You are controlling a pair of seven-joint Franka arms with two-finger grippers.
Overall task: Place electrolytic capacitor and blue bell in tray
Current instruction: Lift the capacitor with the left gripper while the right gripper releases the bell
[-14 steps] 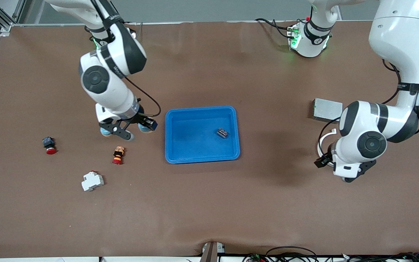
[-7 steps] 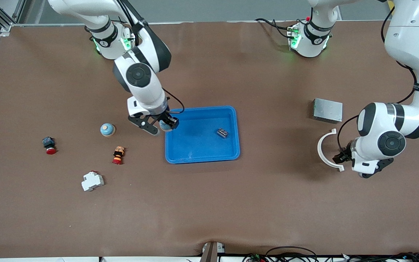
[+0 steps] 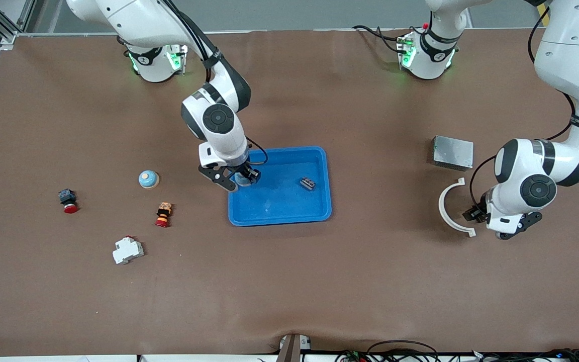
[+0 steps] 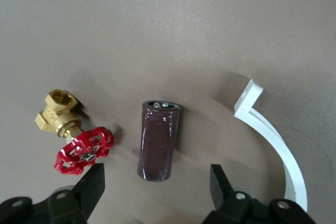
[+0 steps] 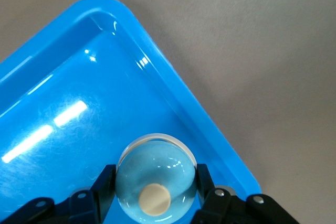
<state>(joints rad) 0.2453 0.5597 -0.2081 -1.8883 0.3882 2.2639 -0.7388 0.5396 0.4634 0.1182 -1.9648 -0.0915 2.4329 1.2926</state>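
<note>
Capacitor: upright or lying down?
Lying down: the capacitor rests on its side on the table between the left pincer's open fingers.

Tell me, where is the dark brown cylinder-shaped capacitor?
The dark brown cylindrical capacitor lies on the table under the left gripper, between a brass valve and a white curved bracket.

Right hand carried blue bell over the tray.
</note>
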